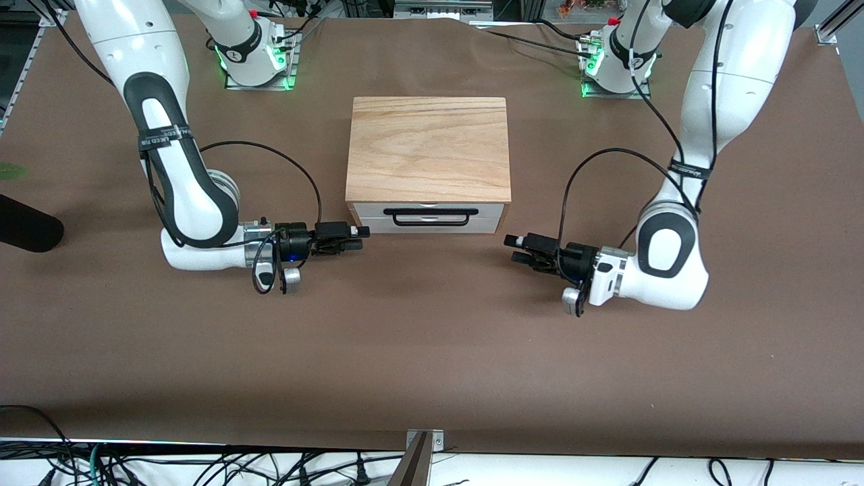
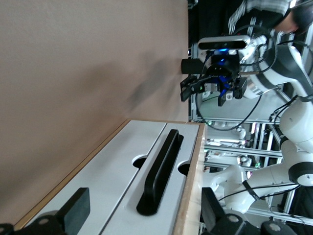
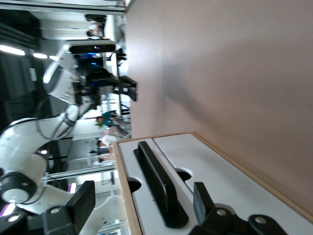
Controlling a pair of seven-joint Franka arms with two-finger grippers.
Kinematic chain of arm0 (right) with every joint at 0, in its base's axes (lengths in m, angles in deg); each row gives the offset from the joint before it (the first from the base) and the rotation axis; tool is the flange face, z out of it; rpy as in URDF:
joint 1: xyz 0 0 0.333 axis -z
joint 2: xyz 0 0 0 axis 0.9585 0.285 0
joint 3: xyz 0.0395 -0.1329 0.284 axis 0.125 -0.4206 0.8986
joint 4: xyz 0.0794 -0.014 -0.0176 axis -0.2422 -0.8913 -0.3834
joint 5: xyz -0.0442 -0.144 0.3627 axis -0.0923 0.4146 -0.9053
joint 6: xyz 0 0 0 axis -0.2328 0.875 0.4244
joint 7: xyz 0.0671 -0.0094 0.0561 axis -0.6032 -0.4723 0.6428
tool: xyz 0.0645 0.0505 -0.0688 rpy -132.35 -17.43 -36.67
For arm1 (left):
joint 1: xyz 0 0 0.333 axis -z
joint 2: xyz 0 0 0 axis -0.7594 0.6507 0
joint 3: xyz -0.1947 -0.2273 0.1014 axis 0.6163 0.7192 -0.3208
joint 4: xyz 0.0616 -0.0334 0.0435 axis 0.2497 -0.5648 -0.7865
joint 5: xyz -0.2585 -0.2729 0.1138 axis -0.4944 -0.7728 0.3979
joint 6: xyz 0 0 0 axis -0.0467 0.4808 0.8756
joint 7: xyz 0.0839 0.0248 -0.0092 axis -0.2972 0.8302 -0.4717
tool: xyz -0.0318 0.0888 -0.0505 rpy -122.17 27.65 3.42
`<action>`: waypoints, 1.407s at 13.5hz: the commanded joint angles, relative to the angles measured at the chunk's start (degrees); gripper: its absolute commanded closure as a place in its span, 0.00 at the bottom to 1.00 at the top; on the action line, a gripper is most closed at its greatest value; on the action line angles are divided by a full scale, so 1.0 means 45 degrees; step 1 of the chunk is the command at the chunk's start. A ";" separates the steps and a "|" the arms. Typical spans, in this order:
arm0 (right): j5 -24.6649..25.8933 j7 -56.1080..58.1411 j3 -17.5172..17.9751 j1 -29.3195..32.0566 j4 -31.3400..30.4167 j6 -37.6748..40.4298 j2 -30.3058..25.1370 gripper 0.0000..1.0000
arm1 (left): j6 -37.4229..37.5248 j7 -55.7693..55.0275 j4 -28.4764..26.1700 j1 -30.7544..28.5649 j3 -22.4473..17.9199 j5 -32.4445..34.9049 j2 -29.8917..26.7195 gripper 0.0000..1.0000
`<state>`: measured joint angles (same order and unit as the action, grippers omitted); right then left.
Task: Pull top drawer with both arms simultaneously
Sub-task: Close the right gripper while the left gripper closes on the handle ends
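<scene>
Front view: I count one top drawer (image 1: 429, 217) (closed) and two arms. Left gripper (image 1: 523, 248) and right gripper (image 1: 356, 239) flank it, both spread, holding nothing.

A broad table covered in matte brown sheeting (image 1: 432, 351) carries one thing: a light-wood box with a grained top slab (image 1: 428, 148), standing midway between the two arms' ends, far from the front camera.

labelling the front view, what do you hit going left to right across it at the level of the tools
right tool → handle on the top drawer → left tool
</scene>
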<state>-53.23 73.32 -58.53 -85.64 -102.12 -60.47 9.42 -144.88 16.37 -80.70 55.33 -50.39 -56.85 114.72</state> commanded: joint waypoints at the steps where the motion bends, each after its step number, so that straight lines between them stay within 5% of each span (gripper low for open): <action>1: -0.1351 0.0938 -0.0021 0.0034 -0.0979 0.0936 -0.0220 0.34 | -0.0391 0.1609 -0.1179 0.0109 0.0340 -0.0825 -0.0277 0.00; 8: -0.2249 0.2658 -0.0001 -0.0355 -0.1098 0.0939 0.0541 0.36 | -0.1563 0.2276 -0.2351 0.0167 0.1533 -0.1567 -0.0296 0.01; 10: -0.2816 0.2874 -0.0001 -0.0532 -0.1098 0.0939 0.0697 0.50 | -0.1563 0.2453 -0.2567 0.0167 0.1669 -0.1860 -0.0335 0.12; 12: -0.2974 0.3147 -0.0021 -0.0727 -0.1098 0.0939 0.0717 0.52 | -0.1563 0.2453 -0.2548 0.0167 0.1690 -0.1900 -0.0355 0.42; 16: -0.2975 0.3575 -0.0002 -0.0805 -0.1098 0.0939 0.0951 0.52 | -0.1544 0.2531 -0.2470 0.0167 0.1690 -0.1900 -0.0336 0.68; 19: -0.2975 0.4279 -0.0021 -0.0865 -0.1098 0.0939 0.1283 0.52 | -0.1544 0.2551 -0.2430 0.0167 0.1690 -0.1900 -0.0336 0.78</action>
<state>-65.33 89.58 -58.50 -88.84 -106.81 -56.78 14.10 -150.98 25.93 -90.28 56.25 -43.10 -63.56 114.47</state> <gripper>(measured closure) 0.515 0.709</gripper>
